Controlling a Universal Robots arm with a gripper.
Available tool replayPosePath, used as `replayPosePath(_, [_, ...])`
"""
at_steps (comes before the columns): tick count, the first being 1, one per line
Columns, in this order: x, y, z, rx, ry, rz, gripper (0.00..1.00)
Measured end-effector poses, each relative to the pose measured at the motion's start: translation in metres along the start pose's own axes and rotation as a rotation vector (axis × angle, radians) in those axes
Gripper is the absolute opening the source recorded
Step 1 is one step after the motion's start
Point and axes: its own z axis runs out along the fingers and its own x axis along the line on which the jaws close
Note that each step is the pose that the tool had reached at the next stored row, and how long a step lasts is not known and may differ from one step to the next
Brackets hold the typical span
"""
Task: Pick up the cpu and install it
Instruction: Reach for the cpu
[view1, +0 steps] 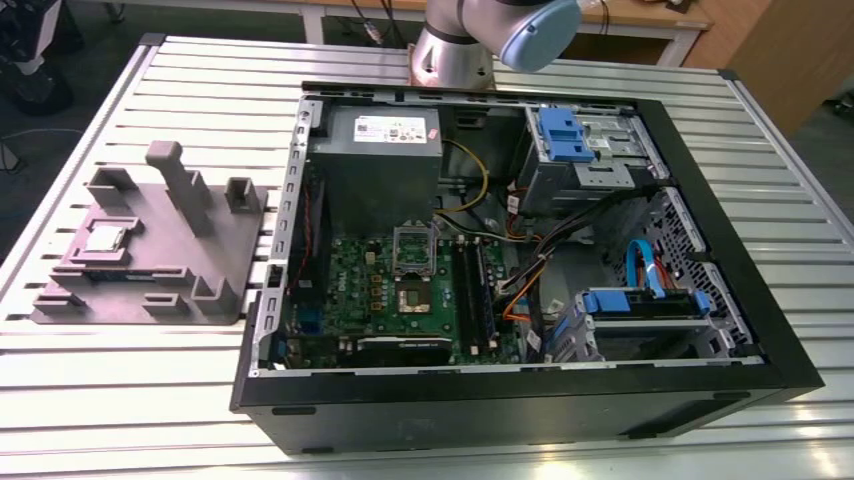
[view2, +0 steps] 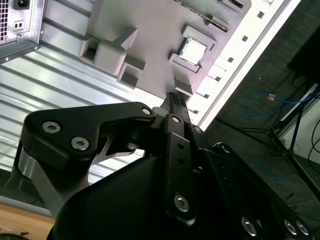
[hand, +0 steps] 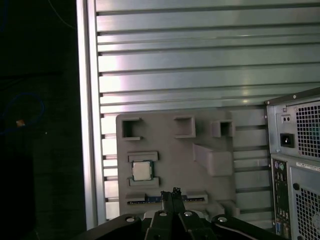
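**Pick-up stage: approach to the cpu, nothing grasped yet.**

Cpu (view1: 107, 238), silver-topped square, seated flat in a recess of the gray holder block (view1: 227, 235) on the slatted desk (view1: 134, 390), toward the exterior view's left and well apart from the open computer case (view1: 534, 395). Gripper (hand: 172, 192) in the first wrist view: fingertips pressed together, empty, poised over the holder block near the chip, offset from it and not touching. Motherboard socket (view1: 411, 297) inside the case vacant, socket bracket (view1: 411, 247) raised. Judged: install not begun; pick-up calls for parting the fingertips, centring over the chip and taking it level by its edges.
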Motion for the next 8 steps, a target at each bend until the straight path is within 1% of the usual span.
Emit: replayPosePath(8, [0.0061,-0.0005,-0.0002,0.0000,0.0000,0.000,0.11])
